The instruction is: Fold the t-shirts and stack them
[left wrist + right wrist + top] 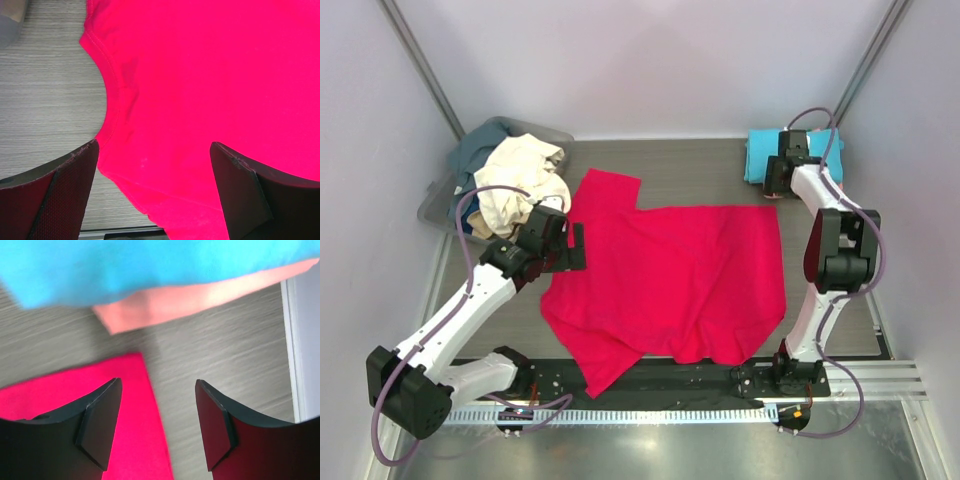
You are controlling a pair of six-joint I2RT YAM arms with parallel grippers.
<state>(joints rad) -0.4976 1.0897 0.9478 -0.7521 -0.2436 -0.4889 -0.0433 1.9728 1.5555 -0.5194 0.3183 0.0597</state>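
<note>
Crimson t-shirt (670, 285) lies spread on the middle of the desk (700, 170). The right wrist view shows the salmon pink t-shirt (200, 300) under the folded turquoise t-shirt (760, 150), far right; from above only a small edge of it is visible. Left end effector (154, 150) and right end effector (158, 385) are both spread, empty.

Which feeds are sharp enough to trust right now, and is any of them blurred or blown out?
Right wrist view: blurred, the turquoise shirt and salmon shirt have soft edges. Left wrist view: sharp, hem stitching on the red shirt reads clearly. Top view: even light, faint shadows, red heavily saturated.
</note>
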